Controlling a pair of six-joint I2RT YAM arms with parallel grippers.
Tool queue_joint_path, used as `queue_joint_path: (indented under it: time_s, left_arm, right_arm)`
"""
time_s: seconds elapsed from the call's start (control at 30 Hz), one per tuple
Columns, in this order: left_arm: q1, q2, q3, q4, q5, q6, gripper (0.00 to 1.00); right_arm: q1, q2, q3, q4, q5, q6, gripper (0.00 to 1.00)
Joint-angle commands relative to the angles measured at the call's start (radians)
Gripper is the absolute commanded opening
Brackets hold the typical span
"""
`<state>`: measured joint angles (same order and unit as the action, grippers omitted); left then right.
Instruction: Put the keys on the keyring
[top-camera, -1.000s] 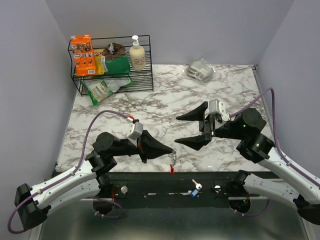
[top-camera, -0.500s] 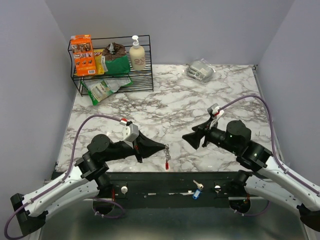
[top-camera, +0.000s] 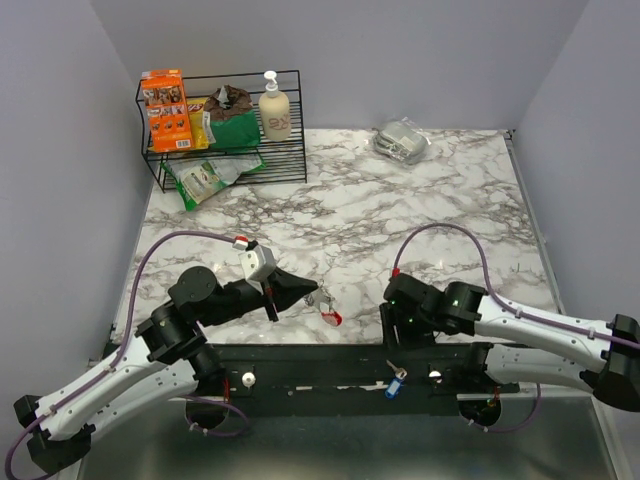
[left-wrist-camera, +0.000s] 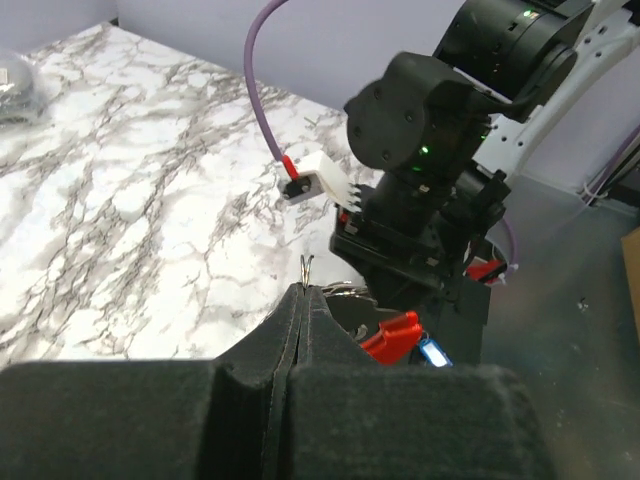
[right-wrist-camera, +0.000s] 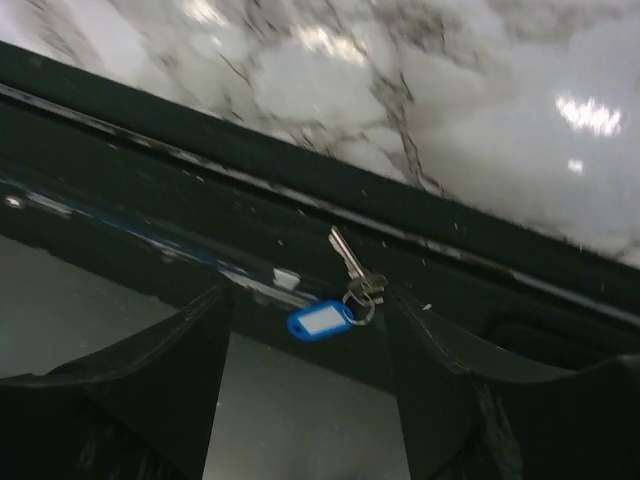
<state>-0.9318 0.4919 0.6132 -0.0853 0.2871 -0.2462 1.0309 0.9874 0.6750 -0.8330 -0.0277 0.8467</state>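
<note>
left gripper (top-camera: 308, 291) shut on the keyring (top-camera: 326, 312) in the air above the table; right gripper (right-wrist-camera: 310, 335) open above and short of the keys (right-wrist-camera: 345, 283) on the front rail (right-wrist-camera: 150, 190); judged light, stiff, slippery, best pinched across their flat sides

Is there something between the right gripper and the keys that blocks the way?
Nothing visible does. In the right wrist view, the keys lie on the dark rail just ahead of the open right gripper, with only free space between.

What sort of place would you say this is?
Probably a lab test booth: plain grey walls enclose a marble-patterned table, with a wire rack of packets and a pump bottle.
</note>
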Motion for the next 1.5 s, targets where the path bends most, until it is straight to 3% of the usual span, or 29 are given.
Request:
queue_joint_path:
  time_s: [0.0,0.13,0.3,0.93,1.1,1.23,1.47]
  left_arm:
    - [-0.004,-0.004,0.039,-0.03,-0.02,0.028,0.0]
    - [-0.004,-0.009,0.034,-0.018,0.016,0.013,0.0]
    - [-0.004,-0.018,0.039,-0.01,0.05,-0.002,0.0]
    - [-0.004,-0.116,0.017,0.022,0.089,-0.011,0.0]
    - [-0.004,-0.112,0.019,0.021,0.08,-0.007,0.0]
    - [-0.004,-0.107,0.016,0.016,0.072,-0.005,0.0]
    - [-0.004,-0.079,0.01,0.016,0.07,-0.005,0.0]
  right_arm:
    - [0.092,0.017,0.0,-0.19,0.015,0.231,0.65]
    - [0.216,0.045,-0.044,-0.152,-0.037,0.359,0.61]
    - [0.287,0.166,-0.04,-0.072,-0.063,0.434,0.62]
    - [0.294,0.22,-0.207,0.201,-0.07,0.535,0.59]
    - [0.294,0.333,-0.212,0.267,-0.101,0.508,0.3]
    - [0.293,0.291,-0.213,0.233,-0.052,0.517,0.03]
    - [0.293,0.149,-0.09,0.082,0.144,0.474,0.0]
